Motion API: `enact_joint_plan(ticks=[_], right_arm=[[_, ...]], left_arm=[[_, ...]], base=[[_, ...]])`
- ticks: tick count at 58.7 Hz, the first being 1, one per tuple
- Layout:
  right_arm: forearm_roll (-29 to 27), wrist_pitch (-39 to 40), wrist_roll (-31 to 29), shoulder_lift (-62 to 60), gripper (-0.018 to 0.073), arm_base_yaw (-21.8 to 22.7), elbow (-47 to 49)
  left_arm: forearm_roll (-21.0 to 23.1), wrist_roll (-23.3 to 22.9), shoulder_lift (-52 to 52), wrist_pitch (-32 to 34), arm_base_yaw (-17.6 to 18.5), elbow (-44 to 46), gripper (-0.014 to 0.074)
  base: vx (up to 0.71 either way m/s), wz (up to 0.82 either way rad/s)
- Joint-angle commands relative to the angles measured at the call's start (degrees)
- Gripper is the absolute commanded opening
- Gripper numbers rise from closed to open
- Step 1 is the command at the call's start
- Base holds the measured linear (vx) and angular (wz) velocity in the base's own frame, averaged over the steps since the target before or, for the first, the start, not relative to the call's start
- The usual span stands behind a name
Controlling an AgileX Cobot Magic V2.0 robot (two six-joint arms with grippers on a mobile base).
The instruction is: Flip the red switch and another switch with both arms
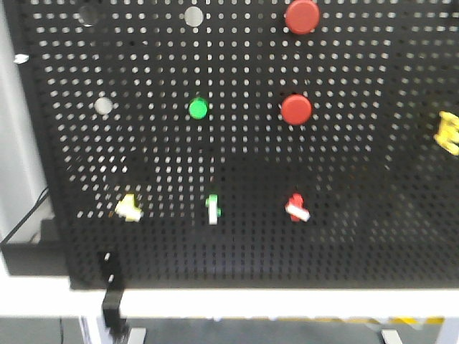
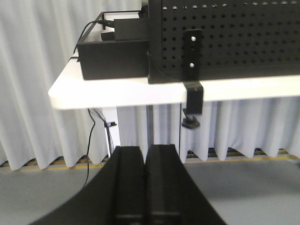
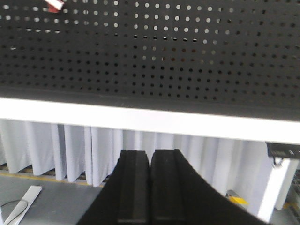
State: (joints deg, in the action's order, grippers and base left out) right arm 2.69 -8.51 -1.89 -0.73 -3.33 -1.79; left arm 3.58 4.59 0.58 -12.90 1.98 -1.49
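A black perforated panel [image 1: 358, 236] stands upright on a white table [image 1: 287, 302], with pale curtains [image 2: 28, 93] hanging behind and below.

In the panel's lowest row, right of centre, we find the red switch [image 1: 296, 206], its white lever tip slanting down to the right. The pale yellow switch [image 1: 129, 208] sits well apart at the left end of the same row, and a green-white toggle [image 1: 213, 208] lies between them. A round red button [image 1: 296, 109] and a round green button [image 1: 198, 109] are mounted higher up.

We judge both levers to be light, rigid and snap-acting. They are too small to grasp well, so each is best pushed at the lever tip with a finger edge. A glancing push may slip off.

The left gripper [image 2: 145, 187] and the right gripper [image 3: 151, 187] each have their fingers pressed together along a thin seam and hold nothing. Both appear to sit low, in front of the table edge and apart from the panel. The right wrist view catches the red switch only at its top left corner. The left wrist view shows a black clamp [image 2: 192, 93] and a black box [image 2: 112, 51], but no switch.
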Motion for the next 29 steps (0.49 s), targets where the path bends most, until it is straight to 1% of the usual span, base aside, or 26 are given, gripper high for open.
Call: enact_joint_plan(ticks=[1,14,29], right_arm=[[0.5,4.9,-0.3,0.5,-0.0006,0.2,-0.3],[0.5,4.9,-0.3,0.5,-0.0006,0.2,-0.3],[0.5,4.9,-0.3,0.5,-0.0006,0.2,-0.3]], left_arm=[[0.2,-0.7,-0.1,4.6,-0.1,-1.1,0.0002],[0.2,-0.7,-0.1,4.6,-0.1,-1.1,0.0002],[0.2,-0.7,-0.1,4.6,-0.1,-1.1,0.0002]], base=[[0.34,0.0],[0.28,-0.02],[0.18,-0.03]])
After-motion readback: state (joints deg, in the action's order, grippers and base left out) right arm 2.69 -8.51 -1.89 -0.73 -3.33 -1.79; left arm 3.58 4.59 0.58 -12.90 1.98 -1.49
